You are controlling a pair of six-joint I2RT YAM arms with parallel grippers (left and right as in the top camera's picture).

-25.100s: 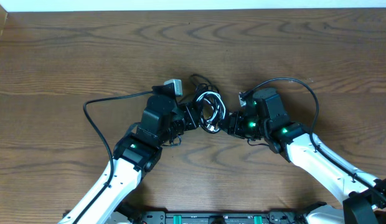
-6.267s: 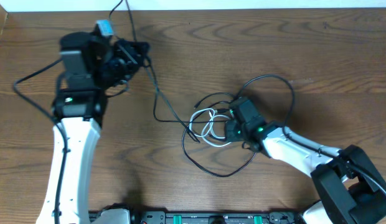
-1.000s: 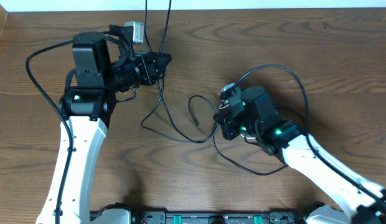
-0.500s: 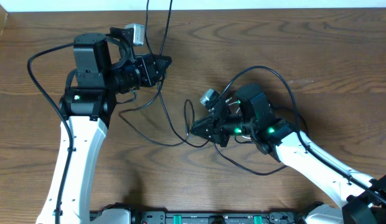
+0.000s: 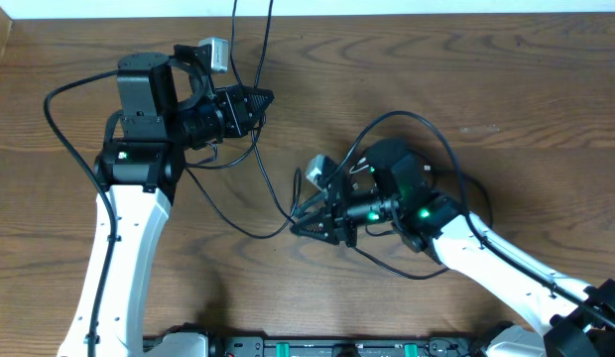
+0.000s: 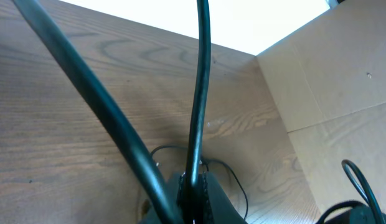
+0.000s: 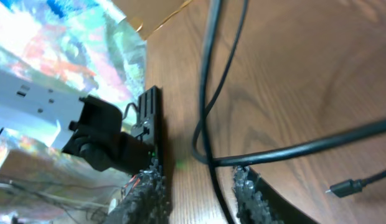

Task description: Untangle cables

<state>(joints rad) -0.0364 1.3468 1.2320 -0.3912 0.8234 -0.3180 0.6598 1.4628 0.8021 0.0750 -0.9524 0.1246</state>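
Observation:
My left gripper (image 5: 264,98) is raised at the upper left and points right. It is shut on a black cable (image 5: 269,30) that runs up past the table's far edge. In the left wrist view the cable (image 6: 202,74) rises straight out of the shut gripper (image 6: 194,182). A second black strand (image 6: 87,99) crosses slantwise beside it. My right gripper (image 5: 298,222) points left, over the table's middle, and is open. In the right wrist view a black cable (image 7: 213,124) passes between the spread fingers (image 7: 255,198) of that gripper (image 7: 199,194) without being clamped. A small plug (image 7: 342,186) lies at the right.
Slack black cable curves across the wood (image 5: 223,220) between the two arms, and another loop (image 5: 397,275) lies below the right arm. The arms' own thicker wires arch beside each wrist (image 5: 50,99). The table's far edge (image 5: 387,14) runs along the top.
My right gripper has swung left and up from the table and opened its jaws. The loose cable near it shifted. The left arm has risen and moved to the upper left, its grip still shut.

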